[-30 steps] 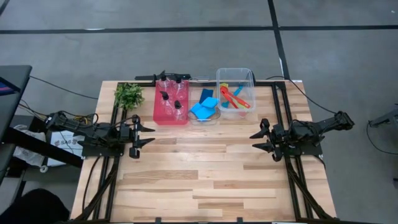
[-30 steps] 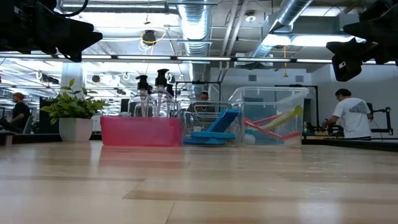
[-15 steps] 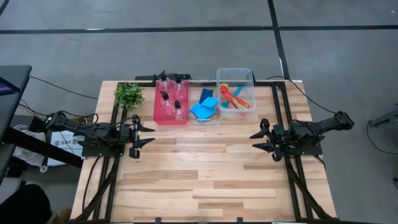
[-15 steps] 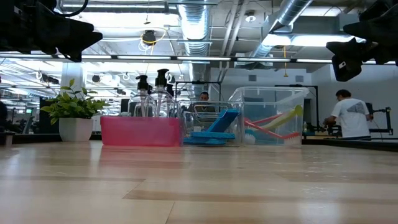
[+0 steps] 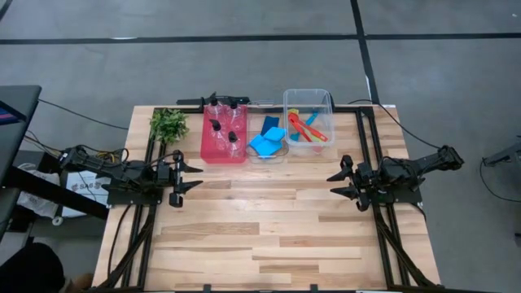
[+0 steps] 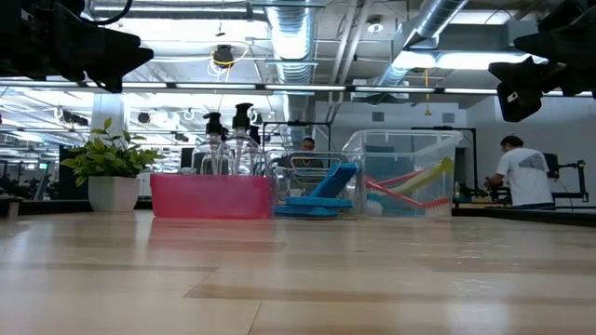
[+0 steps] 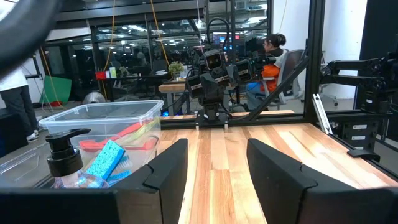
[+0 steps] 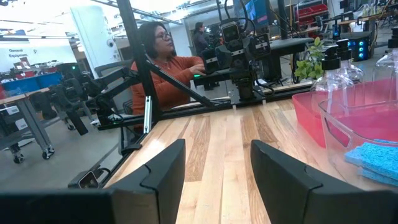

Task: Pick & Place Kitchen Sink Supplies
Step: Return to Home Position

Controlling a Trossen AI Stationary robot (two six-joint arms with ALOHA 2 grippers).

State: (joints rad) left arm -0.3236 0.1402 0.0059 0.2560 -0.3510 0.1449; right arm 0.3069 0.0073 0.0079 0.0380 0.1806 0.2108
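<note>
The left gripper (image 5: pixel 198 177) is hovering at the 9 o'clock side of the table (image 5: pixel 269 236), fingers spread, holding nothing. The right gripper (image 5: pixel 331 185) is hanging at 3 o'clock, likewise spread and empty. At 12 o'clock, bottles (image 5: pixel 221 129) are standing in the pink bin (image 5: pixel 213 155). Sponges (image 5: pixel 265 140) are lying in the small bin (image 5: pixel 269 158) at its 3 o'clock side. Brushes (image 5: pixel 305 128) are resting in the large bin (image 5: pixel 308 94) further toward 3 o'clock. A plant (image 5: pixel 168 124) is sitting at 10 o'clock.
</note>
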